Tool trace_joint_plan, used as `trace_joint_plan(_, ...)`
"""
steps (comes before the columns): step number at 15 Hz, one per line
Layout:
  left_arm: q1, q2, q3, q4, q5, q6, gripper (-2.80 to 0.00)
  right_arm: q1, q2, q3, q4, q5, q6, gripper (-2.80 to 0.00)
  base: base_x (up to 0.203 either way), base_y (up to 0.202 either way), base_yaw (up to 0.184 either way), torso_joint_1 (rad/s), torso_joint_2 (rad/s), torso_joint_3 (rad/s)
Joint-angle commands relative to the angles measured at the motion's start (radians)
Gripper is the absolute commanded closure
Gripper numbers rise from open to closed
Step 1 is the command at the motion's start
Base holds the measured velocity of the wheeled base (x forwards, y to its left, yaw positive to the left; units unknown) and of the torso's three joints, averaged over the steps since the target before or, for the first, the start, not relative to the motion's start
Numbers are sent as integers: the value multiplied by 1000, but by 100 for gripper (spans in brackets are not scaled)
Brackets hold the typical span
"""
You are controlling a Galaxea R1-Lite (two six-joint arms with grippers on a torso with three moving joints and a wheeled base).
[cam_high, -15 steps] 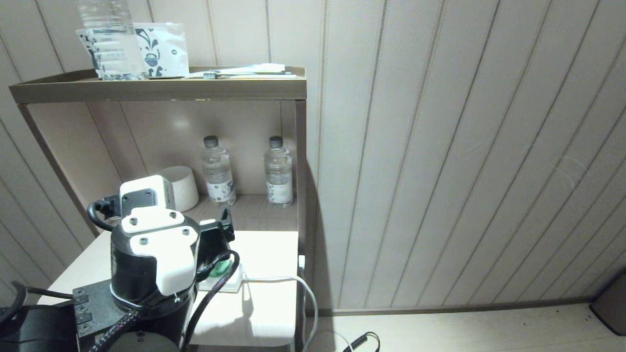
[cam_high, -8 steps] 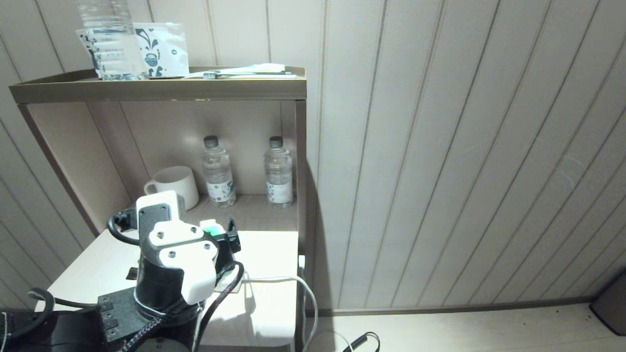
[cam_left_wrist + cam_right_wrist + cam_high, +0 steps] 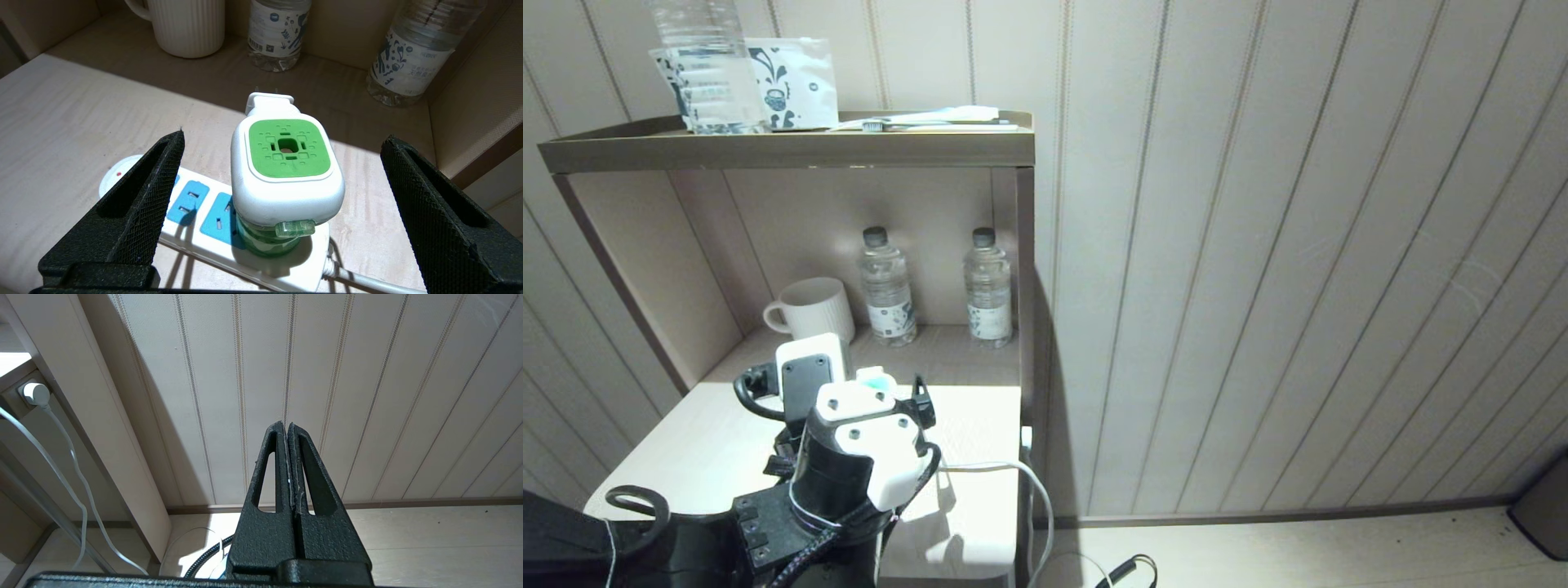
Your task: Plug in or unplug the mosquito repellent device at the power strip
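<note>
A pale wooden bench (image 3: 727,441) sits under a brown shelf (image 3: 784,149) against a striped panelled wall (image 3: 1258,245). At the left of the alcove behind the bench stands a white ribbed mug (image 3: 810,308); its inside cannot be seen. To its right stand two capped clear water bottles (image 3: 887,286) and (image 3: 988,284), upright and a little apart, each looking filled with clear liquid. On the shelf above, at the left, part of another clear bottle (image 3: 707,65) stands in front of a white printed pouch (image 3: 796,82), with a toothbrush (image 3: 931,124) lying to the right.

The left hand (image 3: 282,204) hovers low over the bench with its two black fingers (image 3: 139,212) spread wide open, holding nothing. Between them, touching neither, the mosquito repellent device (image 3: 286,175) stands upright with its green bottle resting on the cord end of the power strip (image 3: 204,220). Its prongs point away toward the bottles, not into any socket. The blue sockets beside it are free. The strip's white cord (image 3: 1013,474) runs off the bench's right edge.

The right hand (image 3: 288,428) is parked off to the right, near the floor, fingers pressed closed together and holding nothing, facing the wall.
</note>
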Motion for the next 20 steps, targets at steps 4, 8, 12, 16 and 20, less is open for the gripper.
trace_joint_plan(4,-10,42,37,-61,5,-4,-280,0,1,0,0,0,0,0,0,0,0,0,0,0)
trace_joint_plan(8,-10,59,46,-75,42,3,-280,0,1,0,0,0,0,0,0,0,0,0,0,0)
trace_joint_plan(12,-8,82,38,-88,42,5,-280,0,1,0,0,0,0,0,0,0,0,0,0,0)
trace_joint_plan(16,6,82,29,-90,44,10,-280,0,1,0,0,0,0,0,0,0,0,0,0,0)
trace_joint_plan(20,15,80,29,-90,44,20,-280,0,1,0,0,0,0,0,0,0,0,0,0,0)
